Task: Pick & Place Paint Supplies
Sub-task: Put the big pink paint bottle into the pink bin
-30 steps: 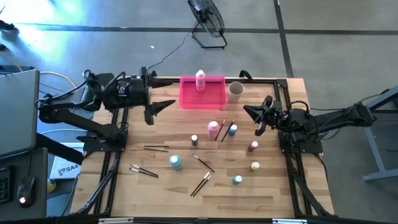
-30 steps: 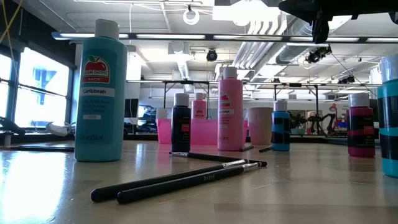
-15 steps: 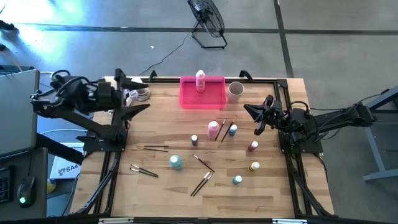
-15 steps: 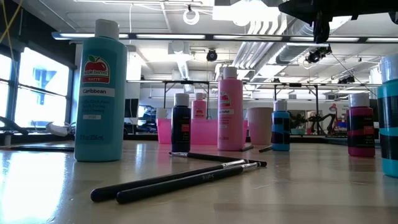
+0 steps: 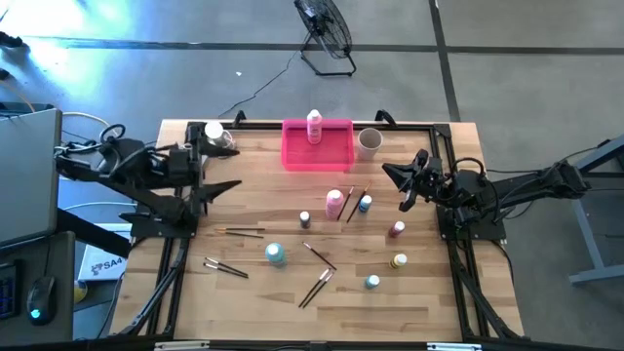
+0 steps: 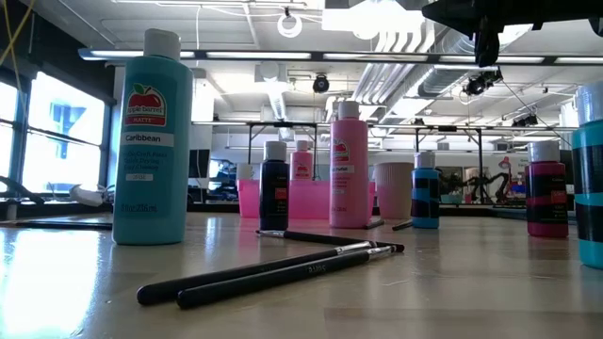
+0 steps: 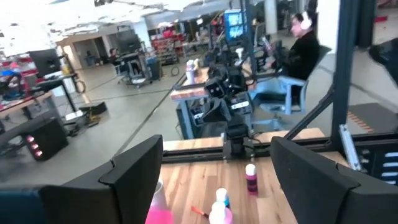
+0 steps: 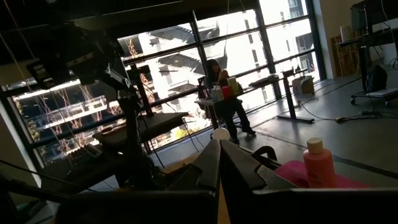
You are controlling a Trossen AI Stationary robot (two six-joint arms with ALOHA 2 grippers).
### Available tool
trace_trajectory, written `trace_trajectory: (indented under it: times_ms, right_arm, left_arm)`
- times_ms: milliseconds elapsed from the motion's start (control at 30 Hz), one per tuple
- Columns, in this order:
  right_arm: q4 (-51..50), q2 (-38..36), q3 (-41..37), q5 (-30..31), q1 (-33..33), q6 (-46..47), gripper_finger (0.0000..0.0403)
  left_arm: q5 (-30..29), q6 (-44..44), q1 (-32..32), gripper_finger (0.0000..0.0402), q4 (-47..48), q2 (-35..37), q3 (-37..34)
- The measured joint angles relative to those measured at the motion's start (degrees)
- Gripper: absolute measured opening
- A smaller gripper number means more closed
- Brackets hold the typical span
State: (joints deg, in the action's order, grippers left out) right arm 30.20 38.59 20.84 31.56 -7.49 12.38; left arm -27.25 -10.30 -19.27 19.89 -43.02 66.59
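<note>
Paint bottles (image 5: pixel 334 202) and brushes (image 5: pixel 316 287) are lying mid-worktop (image 5: pixel 253 312); left hand (image 5: pixel 222 187) is hovering open at nine o'clock, right hand (image 5: pixel 401 184) closed at three.

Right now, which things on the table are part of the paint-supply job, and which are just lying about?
Job: pink bottle in tray; pink bottle; teal bottle; tiny bottles, e.g. red, yellow; brushes; cup; tray.
Lying about: fan.
</note>
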Motion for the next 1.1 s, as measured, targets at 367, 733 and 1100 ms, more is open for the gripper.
trace_trajectory:
  times_ms: [367,733,1100]
  right_arm:
    - [0.0,0.0,0.0,-0.1,0.0,0.0,0.0003]
    - [0.0,0.0,0.0,-3.4,0.0,0.0,0.0003]
    - [1.1,0.0,0.0,-14.3,0.0,0.0,0.0002]
  left_arm:
    - [3.1,0.0,0.0,0.0293,-14.6,11.1,-16.8]
    - [15.1,6.2,0.1,0.0294,-13.7,19.8,-24.0]
    - [14.9,8.6,0.1,0.0294,-13.3,19.6,-24.1]
